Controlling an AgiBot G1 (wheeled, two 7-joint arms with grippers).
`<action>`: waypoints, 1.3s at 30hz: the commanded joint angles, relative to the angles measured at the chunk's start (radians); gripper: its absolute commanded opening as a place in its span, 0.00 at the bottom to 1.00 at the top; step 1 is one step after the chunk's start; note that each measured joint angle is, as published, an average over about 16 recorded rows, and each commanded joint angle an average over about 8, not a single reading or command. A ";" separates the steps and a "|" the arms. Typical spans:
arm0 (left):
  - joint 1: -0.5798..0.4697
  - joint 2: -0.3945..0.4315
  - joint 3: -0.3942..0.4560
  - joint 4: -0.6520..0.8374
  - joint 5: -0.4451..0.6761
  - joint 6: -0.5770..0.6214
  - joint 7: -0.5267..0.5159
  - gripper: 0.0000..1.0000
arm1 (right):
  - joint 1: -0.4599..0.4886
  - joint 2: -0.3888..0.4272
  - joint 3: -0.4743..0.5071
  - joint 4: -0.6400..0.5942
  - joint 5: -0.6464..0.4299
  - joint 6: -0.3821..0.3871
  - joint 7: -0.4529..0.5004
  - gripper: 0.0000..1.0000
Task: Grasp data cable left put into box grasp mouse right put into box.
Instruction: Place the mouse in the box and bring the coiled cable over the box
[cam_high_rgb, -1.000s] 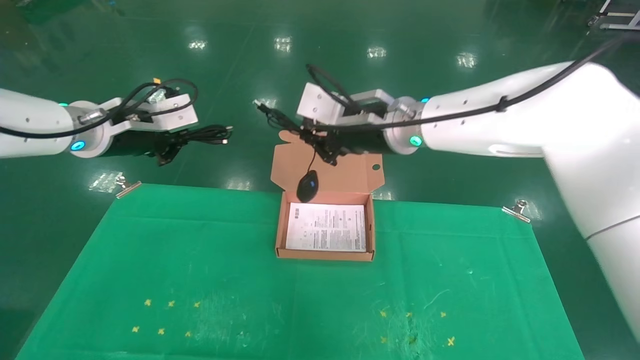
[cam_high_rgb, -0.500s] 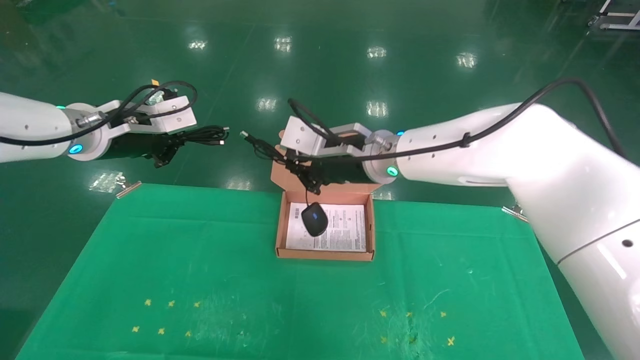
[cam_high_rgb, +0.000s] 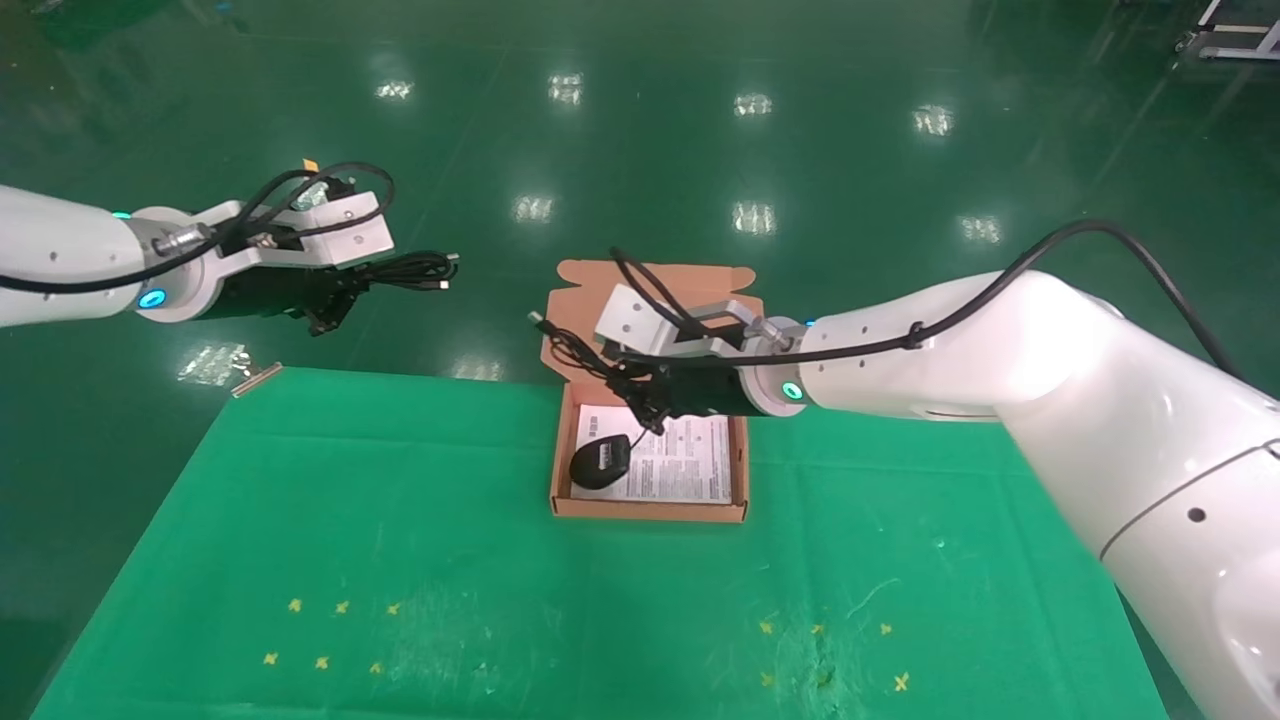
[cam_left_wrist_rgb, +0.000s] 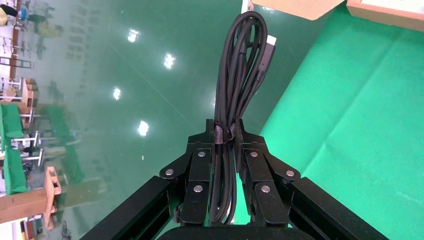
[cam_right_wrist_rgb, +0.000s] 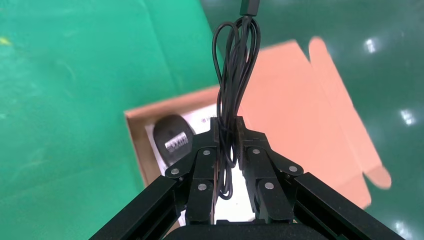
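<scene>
Matt cardboard box (cam_high_rgb: 648, 508) with a paper sheet (cam_high_rgb: 680, 470) lies on creased green cloth (cam_high_rgb: 400, 540); floor (cam_high_rgb: 640, 120) glossy.

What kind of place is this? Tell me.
Probably a factory or lab hall: a glossy green floor reflecting ceiling lights, a clipped green cloth as worktop, and benches far off in the left wrist view.

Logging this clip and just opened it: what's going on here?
The right gripper, over the open cardboard box, is shut on the bundled cord of the black mouse. The mouse lies label side up in the box at its left wall, cord not released. The left gripper hangs above the floor beyond the table's far left edge, shut on the looped data cable, which is not yet in the box.
</scene>
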 joint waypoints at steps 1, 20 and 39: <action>0.000 0.000 0.000 0.000 0.000 0.000 0.000 0.00 | 0.001 0.000 -0.016 -0.024 0.013 0.014 0.002 0.16; 0.022 0.035 0.010 0.003 -0.046 -0.017 0.056 0.00 | 0.010 0.036 -0.068 -0.003 0.057 0.020 -0.009 1.00; 0.108 0.286 0.031 0.305 -0.239 -0.240 0.405 0.00 | 0.049 0.258 -0.054 0.147 0.031 0.000 0.030 1.00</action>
